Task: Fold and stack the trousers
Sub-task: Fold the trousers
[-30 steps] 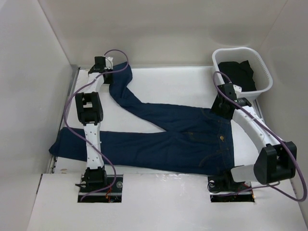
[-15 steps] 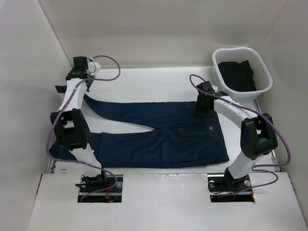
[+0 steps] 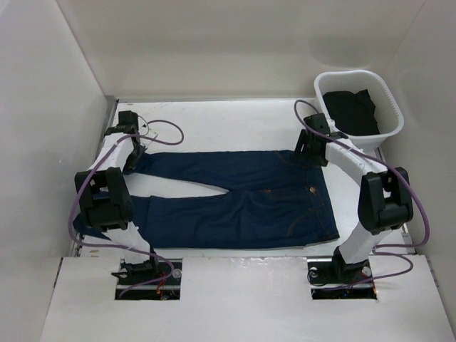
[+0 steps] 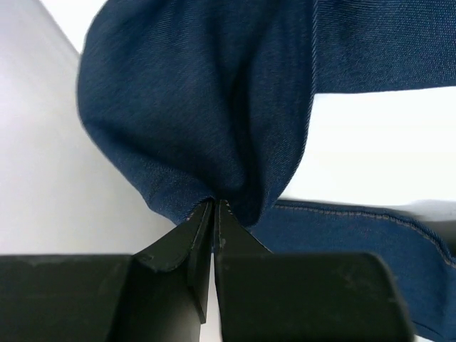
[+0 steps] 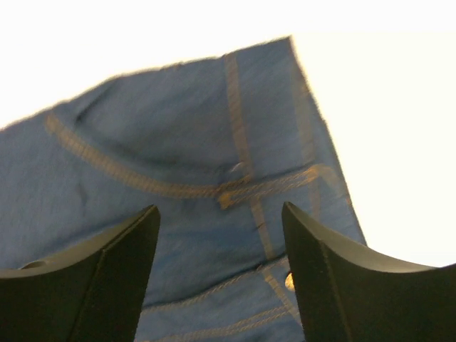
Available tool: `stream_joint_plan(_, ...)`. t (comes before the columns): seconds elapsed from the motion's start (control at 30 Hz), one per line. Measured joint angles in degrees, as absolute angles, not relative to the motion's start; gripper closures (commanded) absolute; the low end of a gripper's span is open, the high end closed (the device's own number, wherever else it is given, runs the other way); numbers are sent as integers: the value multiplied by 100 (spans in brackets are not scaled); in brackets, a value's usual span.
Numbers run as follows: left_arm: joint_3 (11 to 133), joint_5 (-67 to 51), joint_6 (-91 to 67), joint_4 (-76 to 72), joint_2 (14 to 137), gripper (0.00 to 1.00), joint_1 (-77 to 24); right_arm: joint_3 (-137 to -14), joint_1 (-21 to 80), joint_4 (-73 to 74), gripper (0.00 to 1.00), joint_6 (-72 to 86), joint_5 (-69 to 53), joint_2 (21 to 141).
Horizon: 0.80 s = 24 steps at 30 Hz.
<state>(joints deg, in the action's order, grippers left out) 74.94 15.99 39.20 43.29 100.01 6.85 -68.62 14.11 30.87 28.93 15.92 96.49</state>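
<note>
While my left gripper (image 4: 215,207) clamps the far leg's cuff, I count one pair of jeans (image 3: 242,196), two legs flat on the table (image 3: 235,121); my right gripper (image 5: 219,211) hangs wide apart over the waistband, near one white basket (image 3: 390,101).

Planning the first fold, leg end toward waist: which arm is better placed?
Left, probably. The left gripper is shut on the trousers at the far leg's end; the right gripper hangs open above the waist, holding nothing.
</note>
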Motion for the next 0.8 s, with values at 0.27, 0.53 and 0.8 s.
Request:
stream_joint_plan(0.27, 6949, 1599, 3883, 4287, 9282, 96, 655, -7935, 943, 3092, 0, 2558, 1546, 10501)
stream_joint_plan(0.53, 6759, 1608, 3872, 3972, 9426, 79, 1033, -8722, 1022, 3413, 0, 2099, 1319, 11469)
stream_joint_plan(0.8, 6788, 1597, 3975, 4060, 9297, 44, 1050, -8912, 985, 3994, 0, 1490, 1179, 11732)
